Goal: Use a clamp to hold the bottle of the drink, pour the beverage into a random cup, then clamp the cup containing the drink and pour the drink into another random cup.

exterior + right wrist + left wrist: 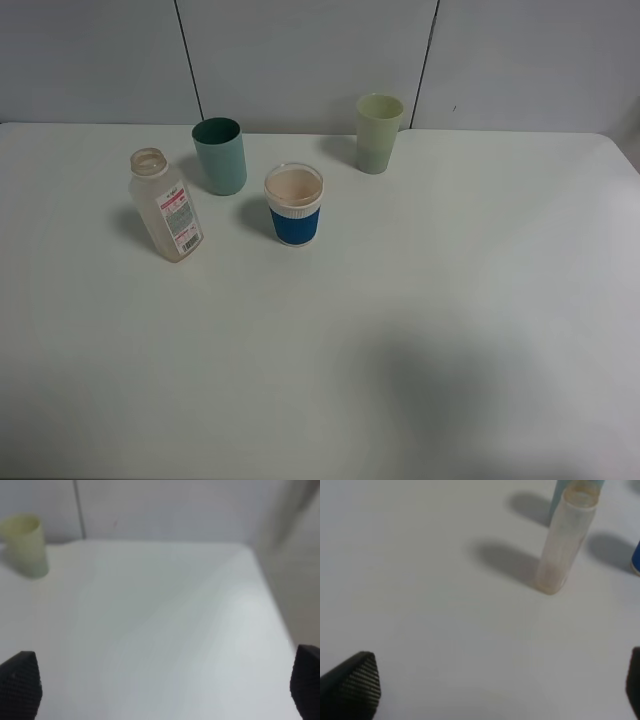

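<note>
Exterior high view: I see the white counter [400, 330] carrying four things and no arm in frame. The bottle [166, 205] stands uncapped at the left, its red-and-white label facing the camera. Just behind and to its right stands the dark green cup [220, 156]. The blue-sleeved cup [294, 205], white-rimmed, stands near the middle, apart from both. The pale green cup [379, 132] stands farthest back, to the right, near the wall [300, 55].

Left wrist view: my left claw [500, 685] is spread wide, one ribbed black fingertip [352, 685] at one edge of the frame and a sliver of the other at the opposite edge, with bare counter between. The bottle [565, 537] stands upright well ahead of it, untouched; the blurred teal shape behind its mouth is probably the dark green cup [560, 492].

Right wrist view: my right claw [165, 687] is likewise spread, a fingertip [20, 685] at each lower corner, holding nothing. The pale green cup [25, 545] stands far ahead, off to one side, near the wall.
</note>
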Motion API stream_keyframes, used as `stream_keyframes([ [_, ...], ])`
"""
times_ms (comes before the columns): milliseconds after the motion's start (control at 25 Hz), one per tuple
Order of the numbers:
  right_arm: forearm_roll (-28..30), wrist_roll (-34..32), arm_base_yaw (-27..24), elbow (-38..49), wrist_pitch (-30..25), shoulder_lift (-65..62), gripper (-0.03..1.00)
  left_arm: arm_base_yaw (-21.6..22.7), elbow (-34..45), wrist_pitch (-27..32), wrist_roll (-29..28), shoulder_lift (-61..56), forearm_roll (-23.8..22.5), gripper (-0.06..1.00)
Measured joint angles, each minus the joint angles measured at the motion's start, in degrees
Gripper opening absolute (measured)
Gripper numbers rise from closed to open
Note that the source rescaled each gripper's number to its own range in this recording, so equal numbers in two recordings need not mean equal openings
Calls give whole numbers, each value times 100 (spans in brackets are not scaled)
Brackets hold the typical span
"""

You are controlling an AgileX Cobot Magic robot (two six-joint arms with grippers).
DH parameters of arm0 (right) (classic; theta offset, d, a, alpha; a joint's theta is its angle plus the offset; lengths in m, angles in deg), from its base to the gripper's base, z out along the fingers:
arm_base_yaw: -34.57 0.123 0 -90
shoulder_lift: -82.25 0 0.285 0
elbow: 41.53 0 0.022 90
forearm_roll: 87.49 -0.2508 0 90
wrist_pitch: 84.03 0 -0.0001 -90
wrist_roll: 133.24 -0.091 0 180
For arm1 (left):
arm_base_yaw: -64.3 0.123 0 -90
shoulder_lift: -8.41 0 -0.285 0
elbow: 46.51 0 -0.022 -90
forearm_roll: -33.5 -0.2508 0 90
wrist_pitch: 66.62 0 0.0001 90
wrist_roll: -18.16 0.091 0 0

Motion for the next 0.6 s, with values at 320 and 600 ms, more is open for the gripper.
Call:
stream_keyframes([
  [320,-611,172,0,1141,130,-544,100,0,0,0,0,0,0,100],
  [600,-559,177,0,1275,-258,-552,100,0,0,0,0,0,0,100],
])
